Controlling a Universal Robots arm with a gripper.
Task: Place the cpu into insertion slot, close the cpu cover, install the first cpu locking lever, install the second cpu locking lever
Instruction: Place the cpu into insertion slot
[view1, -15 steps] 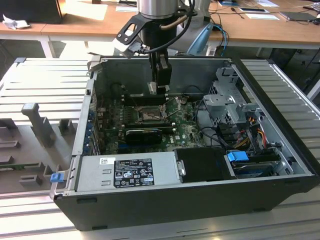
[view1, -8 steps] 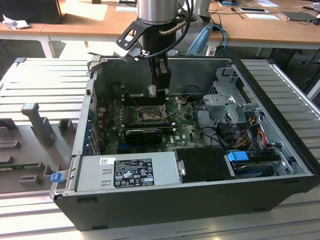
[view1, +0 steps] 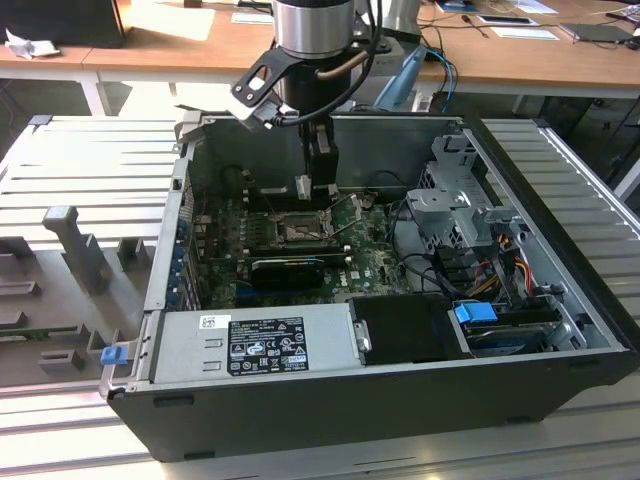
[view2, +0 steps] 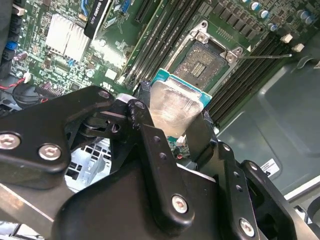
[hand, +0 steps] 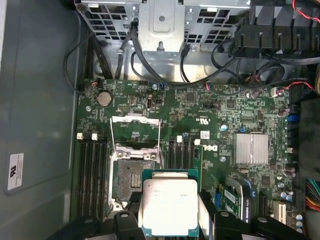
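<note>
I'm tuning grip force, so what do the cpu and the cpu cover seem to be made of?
The cpu, clamped in the gripper: pale silver-grey metal lid, matte with a dull sheen, over a green rim that looks like circuit-board laminate. The cpu cover: thin bright silvery frame, probably stamped steel, though the exact metal is unclear.

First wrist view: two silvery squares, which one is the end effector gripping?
The smooth, teal-edged cpu, clamped in the end effector; the ribbed heatsink sits apart on the motherboard.
</note>
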